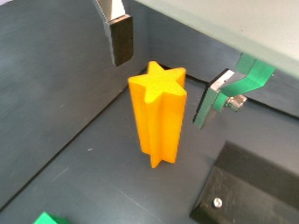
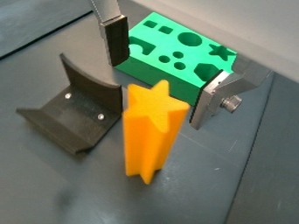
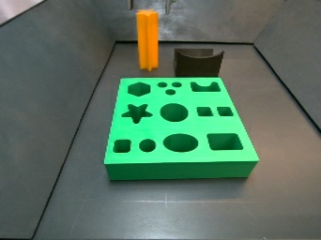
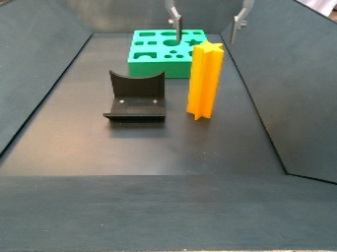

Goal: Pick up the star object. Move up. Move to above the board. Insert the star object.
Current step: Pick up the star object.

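The star object (image 1: 158, 118) is a tall orange prism that stands upright on the dark floor; it shows in both wrist views (image 2: 149, 131) and both side views (image 3: 148, 39) (image 4: 206, 84). My gripper (image 1: 170, 68) (image 2: 163, 72) is open just above its top, one finger (image 1: 121, 39) on each side, not touching it. In a side view the gripper (image 4: 207, 18) hangs directly over the star. The green board (image 3: 175, 127) (image 2: 181, 48) (image 4: 165, 49) lies flat with its shaped holes empty.
The fixture (image 3: 197, 62) (image 4: 134, 98) (image 2: 70, 109), a dark curved bracket on a base plate, stands beside the star object. Grey sloped walls (image 3: 75, 56) enclose the floor on the sides and behind.
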